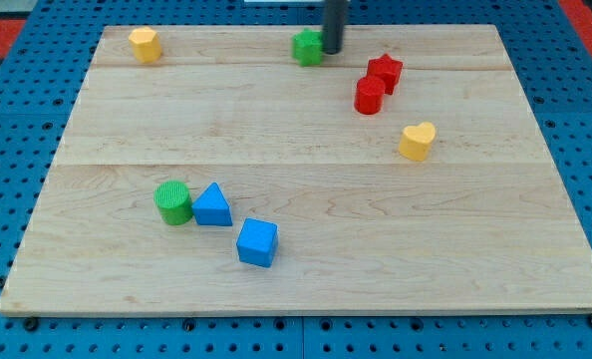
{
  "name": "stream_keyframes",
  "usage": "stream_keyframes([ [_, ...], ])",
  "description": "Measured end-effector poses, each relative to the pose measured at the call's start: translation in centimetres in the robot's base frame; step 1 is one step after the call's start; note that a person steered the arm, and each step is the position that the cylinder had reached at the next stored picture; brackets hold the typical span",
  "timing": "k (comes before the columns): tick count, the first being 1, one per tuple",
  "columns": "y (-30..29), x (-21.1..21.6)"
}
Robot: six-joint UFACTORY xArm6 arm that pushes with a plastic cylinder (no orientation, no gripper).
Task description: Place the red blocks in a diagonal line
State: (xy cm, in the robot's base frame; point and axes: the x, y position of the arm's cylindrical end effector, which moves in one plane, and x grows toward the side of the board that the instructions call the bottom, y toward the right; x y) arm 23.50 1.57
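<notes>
A red star block (pixel 385 71) and a red cylinder block (pixel 369 96) lie touching each other at the view's upper right, the cylinder just below and left of the star. My tip (pixel 331 49) stands at the view's top centre, right beside a green block (pixel 308 46) and touching its right side. The tip is left of and a little above the red star, apart from both red blocks.
A yellow block (pixel 145 44) sits at the top left. A yellow heart block (pixel 417 141) lies below the red pair. At lower left are a green cylinder (pixel 173 202), a blue triangular block (pixel 212 205) and a blue cube (pixel 257 242). All rest on the wooden board (pixel 306 289).
</notes>
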Motion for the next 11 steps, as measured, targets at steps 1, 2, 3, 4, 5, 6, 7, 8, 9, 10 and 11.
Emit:
stream_keyframes([
  [1, -2.8, 0.3],
  [2, 0.7, 0.4],
  [3, 0.7, 0.2],
  [4, 1.0, 0.1],
  [5, 2.1, 0.1],
  [6, 2.1, 0.1],
  [7, 2.7, 0.3],
  [8, 9.3, 4.2],
  [9, 13.8, 3.3],
  [10, 14.3, 4.8],
  [11, 7.2, 13.0],
])
